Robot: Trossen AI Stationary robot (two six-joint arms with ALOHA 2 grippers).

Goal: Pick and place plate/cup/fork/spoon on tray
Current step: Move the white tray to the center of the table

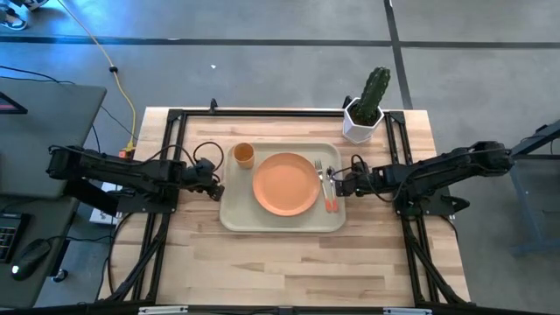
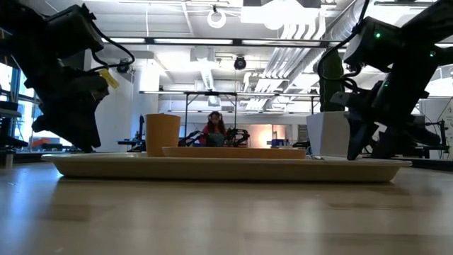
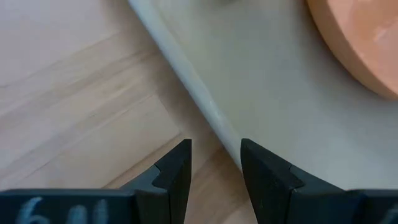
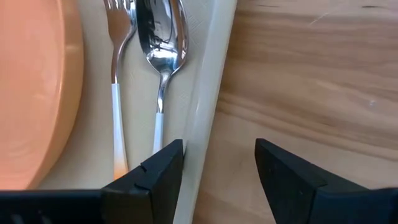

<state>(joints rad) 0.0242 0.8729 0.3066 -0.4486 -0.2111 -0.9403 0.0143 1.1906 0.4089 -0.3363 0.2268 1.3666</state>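
Both grippers, left (image 3: 214, 165) and right (image 4: 217, 165), hover with fingers apart, empty, astride opposite tray (image 1: 229, 216) rims. Plate (image 1: 286, 184), cup (image 1: 243, 156), fork (image 4: 118, 93) and spoon (image 4: 163, 56) all lie on it; placement appears complete.

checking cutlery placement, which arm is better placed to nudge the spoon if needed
Right. The right gripper sits open at the tray rim beside the spoon; the left gripper is across the tray.
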